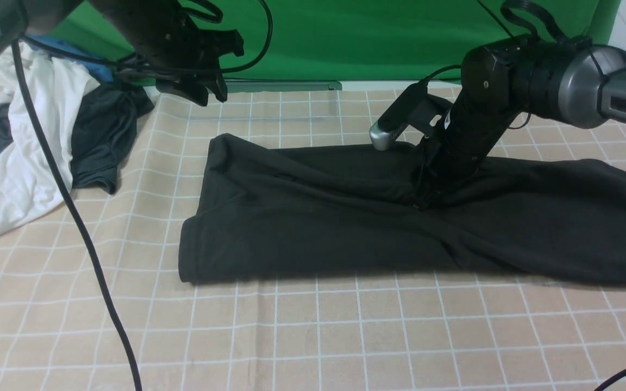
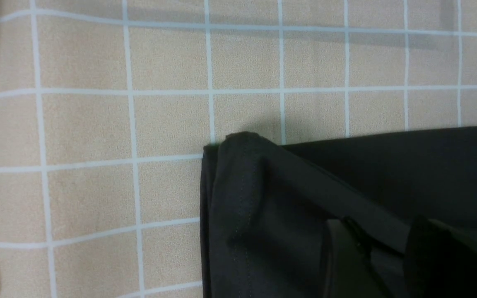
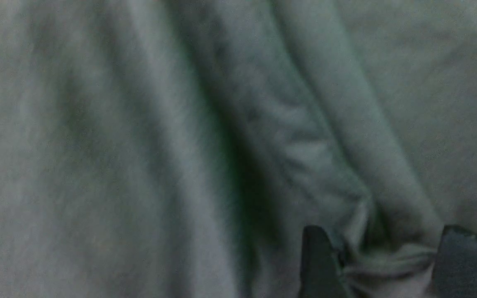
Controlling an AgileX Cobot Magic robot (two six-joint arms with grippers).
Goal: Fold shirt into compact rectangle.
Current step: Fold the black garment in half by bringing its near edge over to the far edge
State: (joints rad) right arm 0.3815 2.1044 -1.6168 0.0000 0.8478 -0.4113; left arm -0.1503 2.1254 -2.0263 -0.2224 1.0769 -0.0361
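1. At the far left of the desk (image 1: 345,336) lies a loose heap: a white garment (image 1: 19,141), a dark grey garment (image 1: 104,136) beside it, and a bit of blue cloth (image 1: 74,51) behind. The heap lies apart from the task's thing but near its left end, so a fold swung that way could snag it.
2. A black cable (image 1: 90,244) hangs from the left arm across the front left of the desk, short of the cloth. It could drag if that arm reaches forward.
3. The left hand (image 1: 211,92) hovers high over the far left corner of the shirt (image 1: 302,217). Its fingers (image 2: 346,265) are partly spread and empty.
4. The shirt lies mid-desk as one long black band, left end squared off and right end running out of the front view. The lengthwise folds look done and the crosswise folds are not yet made.
5. The right hand (image 1: 427,195) is pressed down on the band's far middle. It is released, its fingers (image 3: 317,260) standing wide with a loose pucker of cloth between them.
6. Next, I judge, one end must be lifted by both corners and laid over toward the other. The ridges near the right hand want smoothing first, or the rectangle will come out lumpy.
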